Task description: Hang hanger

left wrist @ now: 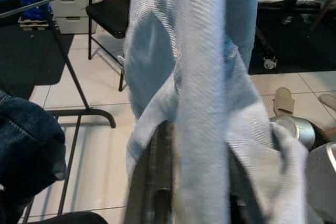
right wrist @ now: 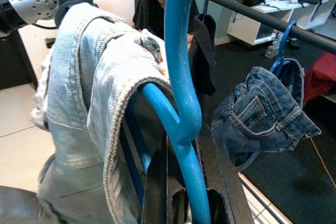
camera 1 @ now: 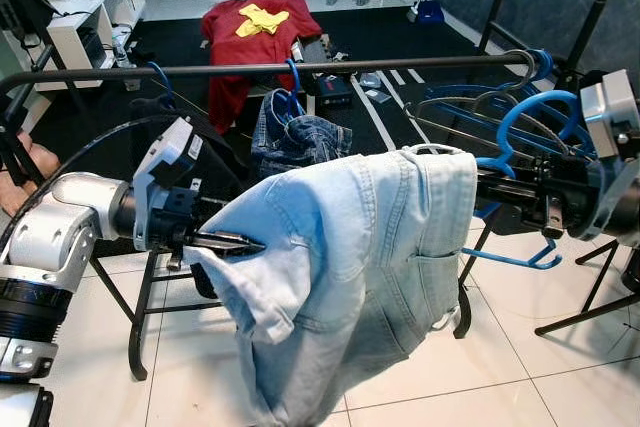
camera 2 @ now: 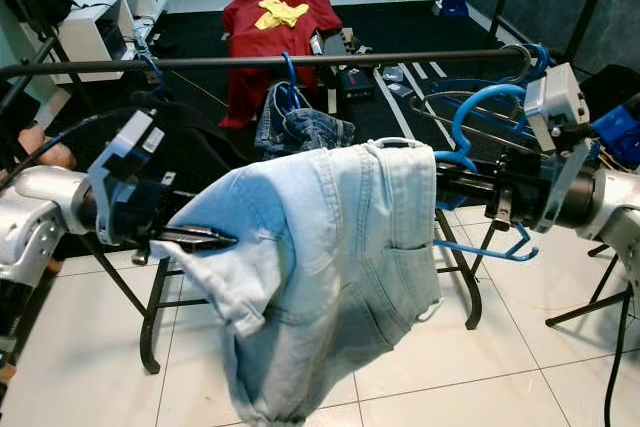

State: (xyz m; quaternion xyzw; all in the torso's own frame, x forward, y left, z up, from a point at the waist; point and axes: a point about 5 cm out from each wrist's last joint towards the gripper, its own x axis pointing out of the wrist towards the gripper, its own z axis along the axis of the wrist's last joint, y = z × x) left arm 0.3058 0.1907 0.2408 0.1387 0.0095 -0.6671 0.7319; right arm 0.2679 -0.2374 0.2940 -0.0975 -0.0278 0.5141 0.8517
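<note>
Light blue jeans [camera 1: 350, 247] are draped over a blue hanger [camera 1: 520, 122] in front of the black clothes rail [camera 1: 330, 67]. My right gripper [camera 2: 468, 185] is shut on that hanger just below its hook, as the right wrist view shows with the blue hanger [right wrist: 181, 103] between the black fingers. The hook is in front of the rail's right end, and I cannot tell whether they touch. My left gripper [camera 1: 236, 243] is shut on a fold of the jeans at their left side, holding it out level. In the left wrist view the jeans [left wrist: 205, 103] cover the fingers.
Dark jeans [camera 1: 296, 137] hang from the rail on another blue hanger, with a black garment [camera 1: 185, 127] to their left. Several spare blue hangers [camera 1: 470, 107] lie on a rack at the right. A red garment [camera 1: 255, 32] lies beyond. Part of a person [camera 1: 35, 159] is at the left.
</note>
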